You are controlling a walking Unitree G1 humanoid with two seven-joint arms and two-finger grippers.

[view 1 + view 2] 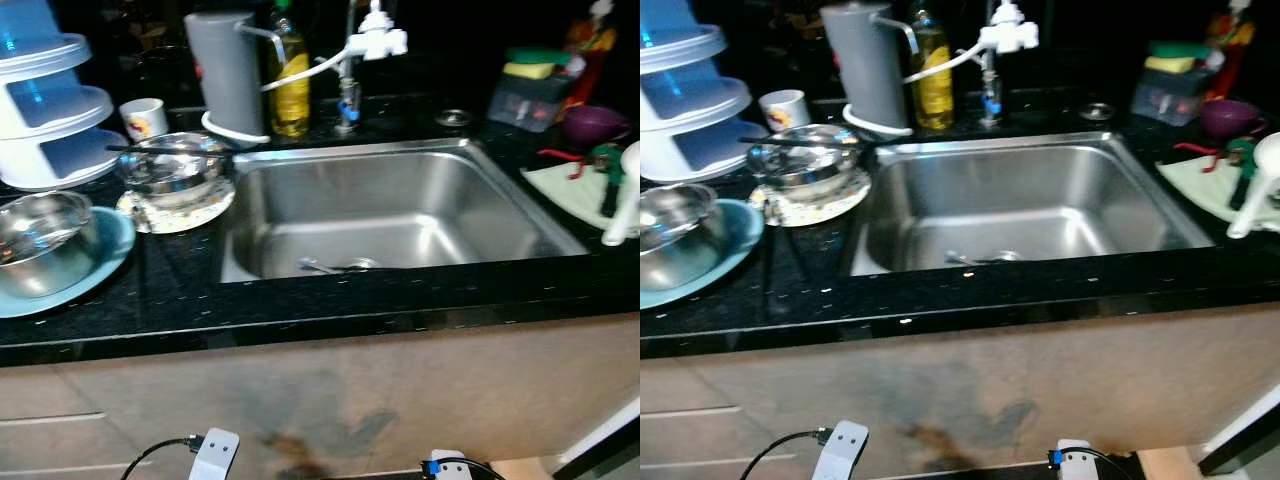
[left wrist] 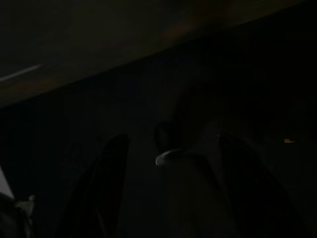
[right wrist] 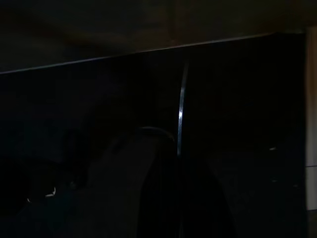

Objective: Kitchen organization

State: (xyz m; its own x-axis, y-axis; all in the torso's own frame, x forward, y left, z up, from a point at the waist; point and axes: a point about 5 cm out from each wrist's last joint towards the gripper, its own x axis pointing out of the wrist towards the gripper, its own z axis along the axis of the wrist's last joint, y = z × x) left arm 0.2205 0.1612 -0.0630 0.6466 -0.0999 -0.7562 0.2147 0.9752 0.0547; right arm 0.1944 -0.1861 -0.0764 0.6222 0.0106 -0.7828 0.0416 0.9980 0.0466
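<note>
- Your 2 arms hung low before the cabinet front [image 1: 330, 400], moving; the left gripper [image 2: 171, 188] showed its fingers spread in the dark with nothing between them, while you could not tell how the right gripper [image 3: 163, 198] stood.
- The steel bowl [image 1: 40, 240] sat on the blue plate [image 1: 100, 265] left of the sink [image 1: 400, 205], probably stacked for washing.
- A utensil [image 1: 335, 266] lay at the drain.

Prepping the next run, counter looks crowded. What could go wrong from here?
1. The steel bowl sits on a light blue plate that reaches close to the black counter's front edge; a nudge could tip both off.
2. The glass bowl on a stacked plate has a dark utensil lying across it, easily snagged.
3. Cutlery in the steel sink is a low, reflective target.
</note>
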